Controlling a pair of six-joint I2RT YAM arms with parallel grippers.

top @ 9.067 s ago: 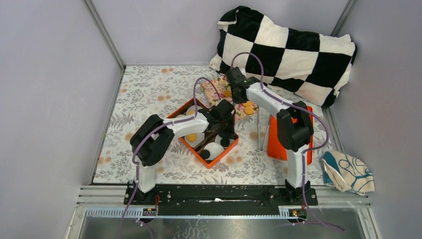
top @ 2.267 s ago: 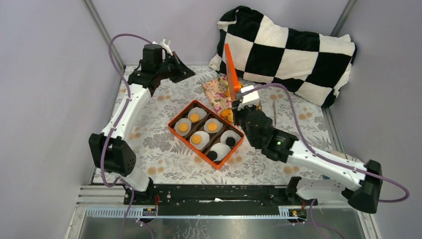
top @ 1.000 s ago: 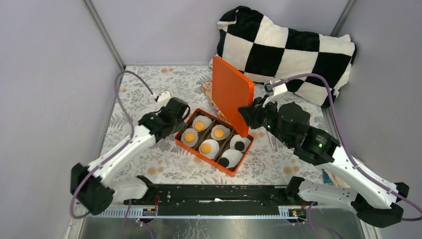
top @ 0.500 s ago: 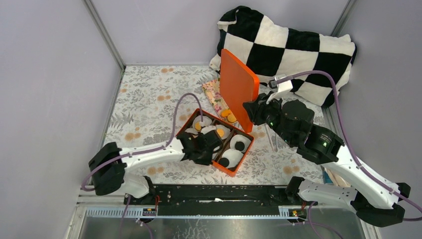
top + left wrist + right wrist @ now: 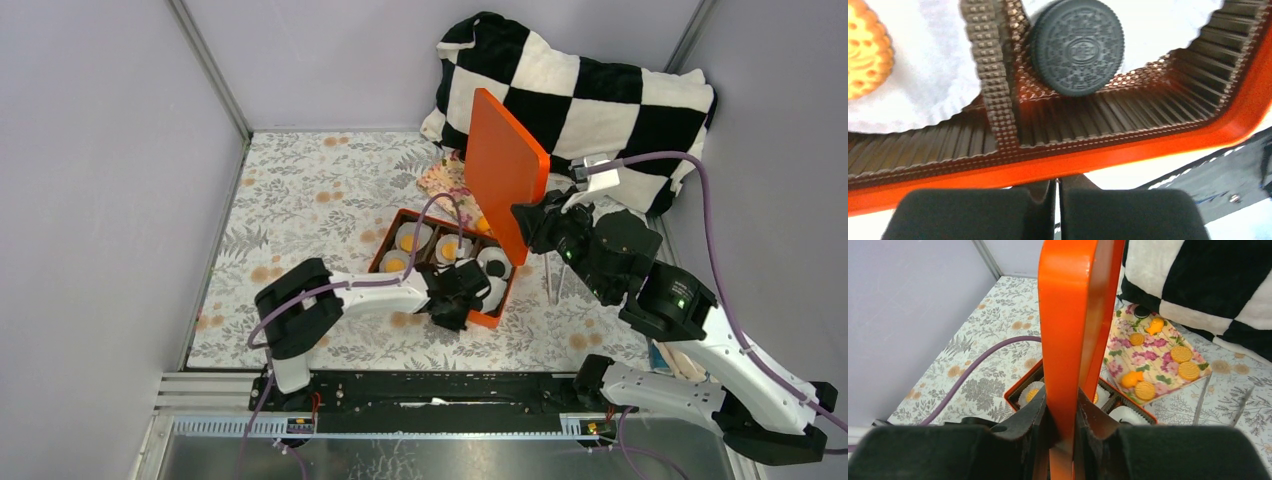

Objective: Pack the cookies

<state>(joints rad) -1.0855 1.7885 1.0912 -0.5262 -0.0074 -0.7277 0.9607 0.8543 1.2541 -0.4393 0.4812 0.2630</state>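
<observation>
An orange box (image 5: pixel 487 321) holds white paper cups with cookies: orange-tan ones (image 5: pixel 450 248) and two black ones (image 5: pixel 495 268). My left gripper (image 5: pixel 452 300) is shut, its tips against the box's near outer wall. In the left wrist view, the gripper (image 5: pixel 1057 187) sits under the orange rim, with a black cookie (image 5: pixel 1076 47) and an orange cookie (image 5: pixel 865 50) beyond. My right gripper (image 5: pixel 530 225) is shut on the orange lid (image 5: pixel 505 170), held upright above the box's far side. The right wrist view shows the lid (image 5: pixel 1068 315) between the jaws and loose cookies (image 5: pixel 1179 354) on the floral tray (image 5: pixel 1153 347).
A black-and-white checked pillow (image 5: pixel 580 100) lies at the back right. Metal tongs (image 5: pixel 548 275) lie right of the box. A patterned cloth (image 5: pixel 690 360) shows at the right edge under my right arm. The floral tray (image 5: pixel 440 180) is mostly hidden behind the lid.
My left gripper has moved right along the box's near side, and the box has shifted right. My right gripper has carried the lid right and a little higher.
</observation>
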